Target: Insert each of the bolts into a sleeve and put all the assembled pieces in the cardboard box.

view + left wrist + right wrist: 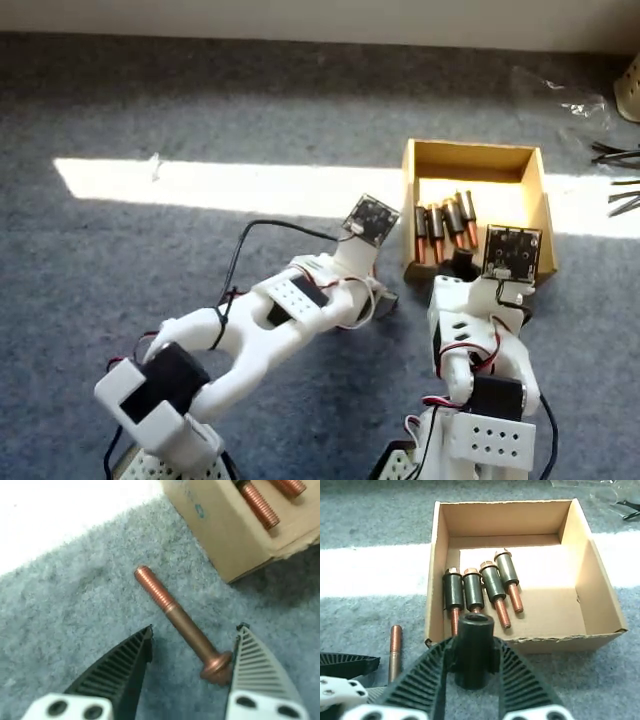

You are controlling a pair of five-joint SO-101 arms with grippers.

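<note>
Close in front of the cardboard box [602, 605], we have the right gripper [474, 644] clamped on a black sleeve [475, 630], held upright with its open bore facing up at us. Just alongside, the left gripper [196, 630] is spread wide, one dark finger and one pale finger straddling a loose bolt [177, 620] that lies flat on the grey carpet [120, 290]. It's a copper-coloured bolt with a threaded tip, a smooth shank and a flanged head. That head sits right by the pale finger, and we cannot tell whether it touches. The bolt lies just beside the box's near left corner.

Now the box, open-topped, toward the carpet's right edge. Four assembled pieces [490, 582] lie side by side on its floor near the left wall, each a black sleeve with a copper head at one end and thread poking out the other. The held sleeve hangs before the ragged near wall and covers one piece's tip. Beyond, a bright band of sunlight [200, 185] crosses carpet and box, and clear plastic wrap [560, 90] lies near the far right corner.
</note>
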